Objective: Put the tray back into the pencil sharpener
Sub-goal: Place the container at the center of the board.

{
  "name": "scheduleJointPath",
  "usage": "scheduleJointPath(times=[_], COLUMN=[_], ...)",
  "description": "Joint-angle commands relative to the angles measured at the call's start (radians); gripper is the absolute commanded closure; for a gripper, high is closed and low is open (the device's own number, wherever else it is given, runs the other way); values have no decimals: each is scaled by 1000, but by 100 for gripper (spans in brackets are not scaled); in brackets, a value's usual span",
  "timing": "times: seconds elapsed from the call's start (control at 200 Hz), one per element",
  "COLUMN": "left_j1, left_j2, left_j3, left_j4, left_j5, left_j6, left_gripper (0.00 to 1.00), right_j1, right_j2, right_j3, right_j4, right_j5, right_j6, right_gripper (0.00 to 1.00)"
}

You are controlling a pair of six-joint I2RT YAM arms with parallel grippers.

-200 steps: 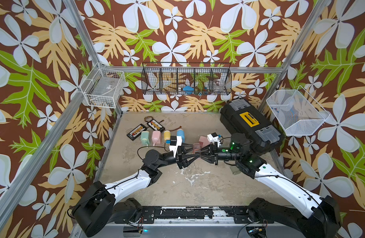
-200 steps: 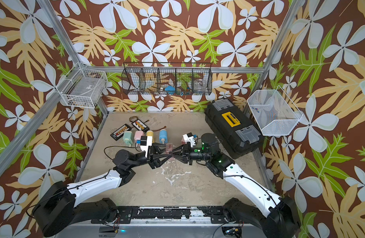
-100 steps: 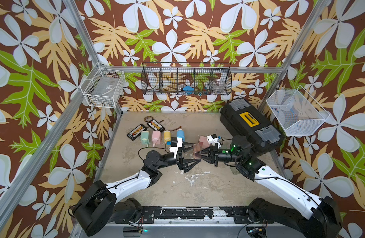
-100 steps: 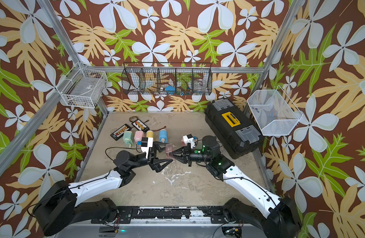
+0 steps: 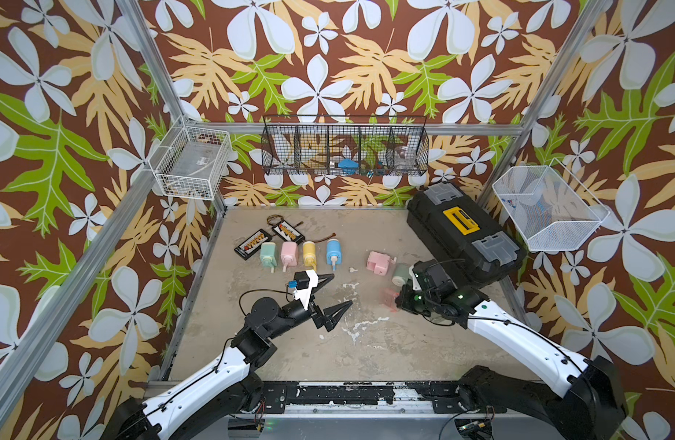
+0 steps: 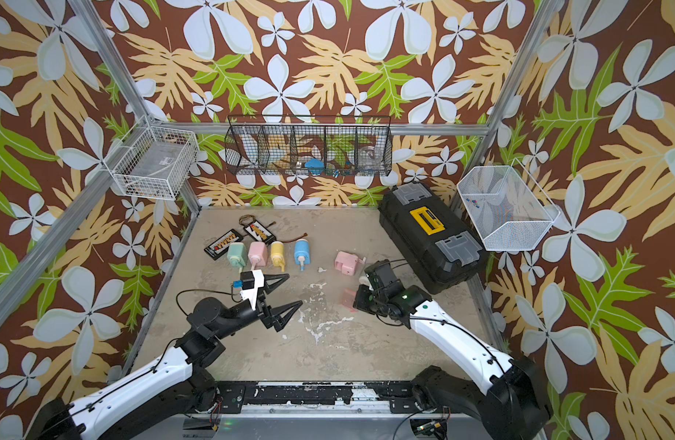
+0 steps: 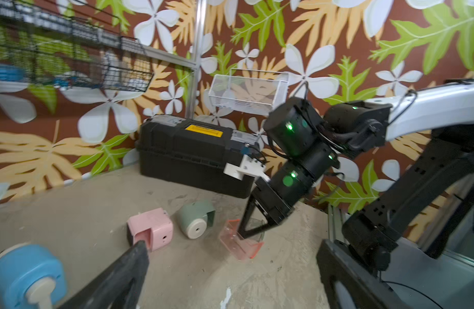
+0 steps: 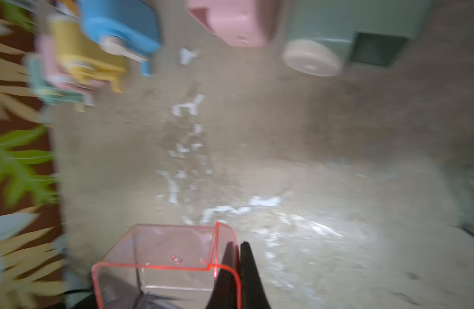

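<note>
A clear pink tray [image 5: 390, 295] [image 8: 161, 254] hangs low over the table, and my right gripper [image 7: 242, 235] is shut on one of its side walls. The tray's wall is pinched between the black fingers [image 8: 248, 267]. The pink pencil sharpener [image 5: 379, 262] [image 7: 150, 229] lies on the table just beyond the tray, its empty slot facing the left arm. My left gripper [image 5: 341, 288] stands wide open with nothing in it, mid-table, a good way left of the tray. In the left wrist view one of its fingers [image 7: 123, 275] crosses in front of the sharpener.
A green round-fronted sharpener [image 5: 400, 273] lies right beside the pink one. A black toolbox [image 5: 461, 232] fills the back right. Several pastel sharpeners [image 5: 298, 253] and two small black boards [image 5: 252, 242] lie at the back left. Wire baskets hang on the walls.
The two grippers met at mid-table over the tray. The left one has let go, opened wide and drawn back left. The right one has shut on the tray and carried it right.
</note>
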Motion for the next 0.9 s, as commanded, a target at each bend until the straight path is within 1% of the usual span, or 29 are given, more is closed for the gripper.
scheduleJointPath(times=[0.0, 0.11, 0.245, 0.35, 0.536, 0.596, 0.676, 0.736, 0.796, 0.896], left_j1=[1, 1, 2, 2, 2, 2, 1, 2, 1, 2], left_j2=[-38, -52, -42, -23, 15, 26, 40, 50, 61, 81], left_j3=[-2, 4, 10, 21, 58, 70, 80, 84, 90, 108], left_j4=[-152, -225, -252, -262, -296, -303, -309, -307, -308, -313], left_j5=[-240, -352, -379, -379, -371, -369, -373, -369, -363, -353], left_j6=[-112, -236, -313, -331, -321, -316, -313, -306, -294, -270], left_gripper=[0, 0, 0, 0, 0, 0, 0, 0, 0, 0], right_j1=[38, 88, 120, 120, 121, 121, 121, 120, 121, 120], right_j2=[63, 154, 231, 268, 315, 327, 335, 331, 311, 248], right_j3=[-11, 5, 25, 13, -17, -20, -22, -18, -8, 22], right_j4=[-86, -79, -42, 6, 71, 78, 76, 68, 50, 2], right_j5=[238, 317, 346, 326, 275, 267, 261, 254, 254, 264], right_j6=[-157, -175, -183, -182, -179, -176, -169, -162, -153, -139], right_gripper=[100, 100, 100, 100, 100, 97, 91, 82, 74, 69])
